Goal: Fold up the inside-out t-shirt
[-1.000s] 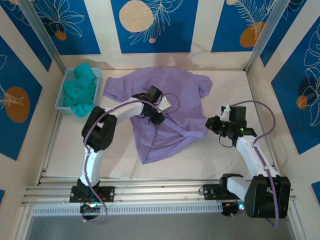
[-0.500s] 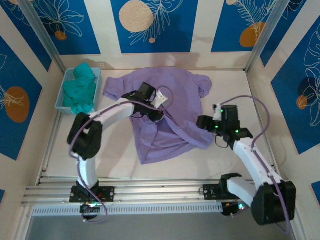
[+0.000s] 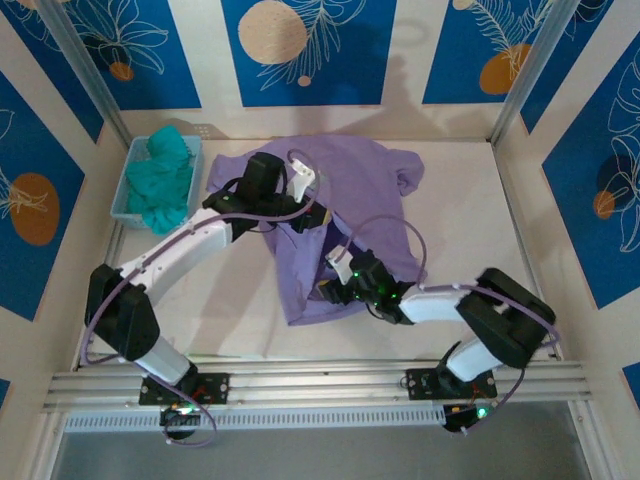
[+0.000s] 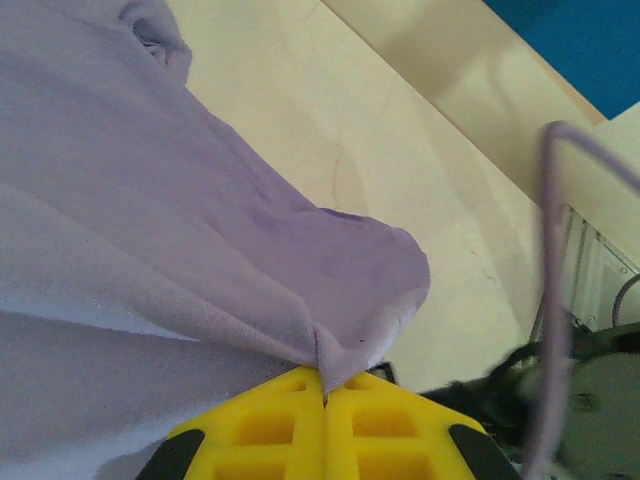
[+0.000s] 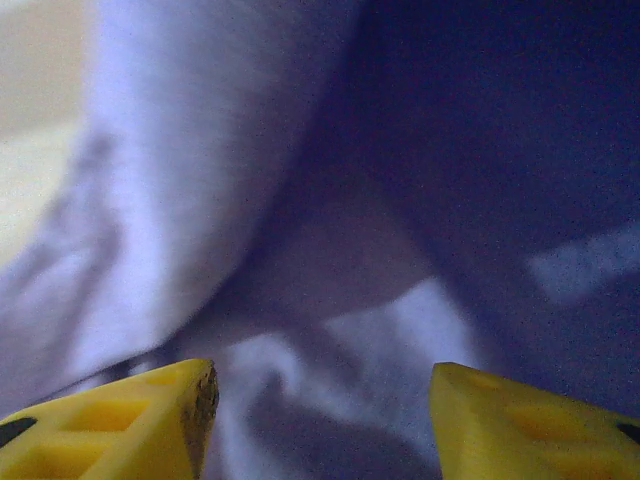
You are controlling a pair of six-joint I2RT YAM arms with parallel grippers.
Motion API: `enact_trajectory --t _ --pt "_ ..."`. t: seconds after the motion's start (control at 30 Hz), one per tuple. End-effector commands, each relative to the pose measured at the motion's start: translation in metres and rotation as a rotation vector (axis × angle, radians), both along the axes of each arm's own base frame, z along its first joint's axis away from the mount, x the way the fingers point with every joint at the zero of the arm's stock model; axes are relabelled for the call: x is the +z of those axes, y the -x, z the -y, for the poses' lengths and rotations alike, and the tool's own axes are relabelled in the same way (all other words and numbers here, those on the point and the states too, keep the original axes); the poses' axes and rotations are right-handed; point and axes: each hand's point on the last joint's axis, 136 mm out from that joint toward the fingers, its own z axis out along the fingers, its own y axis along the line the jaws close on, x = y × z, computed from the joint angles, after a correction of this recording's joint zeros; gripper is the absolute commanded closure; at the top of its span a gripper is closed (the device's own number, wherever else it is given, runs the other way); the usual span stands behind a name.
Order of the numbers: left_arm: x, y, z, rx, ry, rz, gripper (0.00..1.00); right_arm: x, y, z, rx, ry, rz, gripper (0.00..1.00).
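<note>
Two arms reach over the bench (image 3: 470, 200), both working at the inside-out t-shirt (image 3: 365, 185). The lavender shirt lies rumpled in the middle of the bench, with one sleeve bunched at its far right corner and its near edge toward the arm bases.

The left gripper (image 4: 323, 378) is over the middle of the shirt. Its yellow fingers are pressed together on a raised fold of the cloth, which peaks right at the fingertips and drapes away to both sides.

The right arm lies low across the bench. The right gripper (image 5: 320, 385) is at the shirt's near edge with its fingers spread apart. Shadowed purple cloth lies between and beyond them. That view is blurred, so I cannot tell whether either finger touches the fabric.

A teal garment (image 3: 160, 180) is heaped in a light blue bin (image 3: 122, 200) at the far left, apart from the shirt.
</note>
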Motion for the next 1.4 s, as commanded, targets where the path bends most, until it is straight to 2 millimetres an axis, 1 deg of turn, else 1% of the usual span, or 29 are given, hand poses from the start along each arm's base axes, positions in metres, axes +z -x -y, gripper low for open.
enact_trajectory --t 0.0,0.17,0.33,0.43,0.53,0.63,0.73,0.83,0.93,1.07,1.2,1.27,1.37 --pt "0.040 0.020 -0.005 -0.033 0.052 0.038 1.00 0.037 -0.048 -0.002 -0.072 -0.004 0.272 0.44" --pt "0.061 0.028 -0.015 -0.023 0.063 0.101 1.00 0.026 -0.072 0.006 -0.115 0.085 0.319 0.44" --pt "0.088 0.042 -0.012 -0.063 0.132 0.132 1.00 0.017 -0.094 0.014 -0.173 0.142 0.310 0.44" --pt "0.108 0.053 -0.011 -0.091 0.197 0.153 1.00 0.015 -0.107 0.019 -0.217 0.122 0.259 0.44" --pt "0.131 0.066 -0.010 -0.127 0.277 0.168 1.00 0.015 -0.115 0.018 -0.231 0.083 0.182 0.44" --pt "0.147 0.073 -0.012 -0.132 0.322 0.185 1.00 0.014 -0.121 0.011 -0.226 0.150 0.182 0.43" --pt "0.156 0.078 -0.011 -0.140 0.338 0.192 1.00 0.010 -0.131 0.010 -0.263 0.193 0.156 0.42" --pt "0.160 0.081 -0.009 -0.146 0.341 0.202 1.00 0.007 -0.135 0.006 -0.264 0.214 0.128 0.40" --pt "0.168 0.075 -0.009 -0.116 0.343 0.221 1.00 0.003 -0.136 -0.004 -0.253 0.276 0.134 0.37" --pt "0.176 0.055 -0.009 -0.042 0.312 0.252 1.00 0.003 -0.135 -0.013 -0.267 0.350 0.184 0.32" --pt "0.164 0.026 -0.015 0.082 0.206 0.278 1.00 0.015 -0.126 -0.013 -0.285 0.336 0.237 0.28" --pt "0.157 0.012 -0.020 0.144 0.155 0.294 1.00 0.023 -0.118 -0.013 -0.275 0.313 0.266 0.27" --pt "0.152 -0.003 -0.026 0.207 0.101 0.314 1.00 0.031 -0.103 -0.015 -0.245 0.297 0.298 0.26"
